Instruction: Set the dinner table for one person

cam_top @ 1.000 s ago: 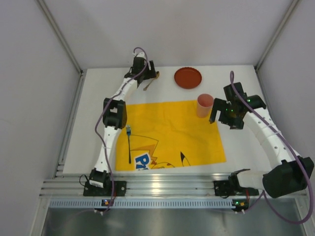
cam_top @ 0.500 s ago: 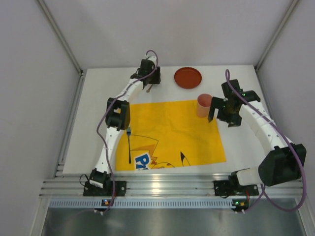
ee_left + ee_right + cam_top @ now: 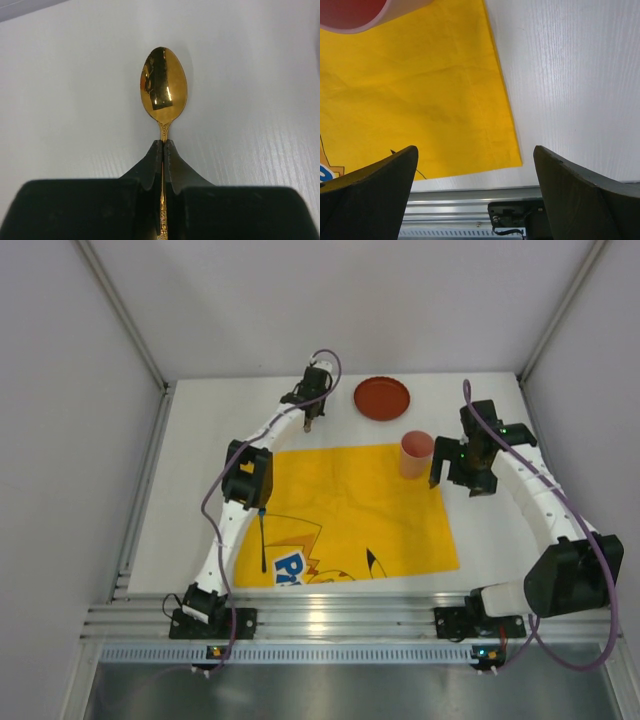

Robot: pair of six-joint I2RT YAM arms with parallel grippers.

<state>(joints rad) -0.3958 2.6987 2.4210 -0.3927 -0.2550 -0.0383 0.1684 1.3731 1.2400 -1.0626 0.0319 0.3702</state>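
Note:
On the white dinner table (image 3: 185, 490), a gold spoon (image 3: 163, 85) lies bowl-up near the far edge. My left gripper (image 3: 163, 142) is shut on its thin handle, just left of the red plate (image 3: 381, 398); from above, the left gripper (image 3: 312, 418) hides most of the spoon. A pink cup (image 3: 416, 454) stands at the far right corner of the yellow printed cloth (image 3: 345, 510). Just right of the cup, my right gripper (image 3: 448, 472) is open with nothing between its fingers (image 3: 380, 180). A dark-handled fork (image 3: 262, 540) lies along the cloth's left edge.
The ribbed aluminium rail (image 3: 330, 620) runs along the near edge, with both arm bases on it. Grey walls close in the table on three sides. In the right wrist view, the cloth's corner (image 3: 512, 157) and the cup's rim (image 3: 350, 20) show.
My left gripper has moved slightly toward the near edge and has closed on the spoon's handle. The right arm has shifted slightly beside the cup, still open.

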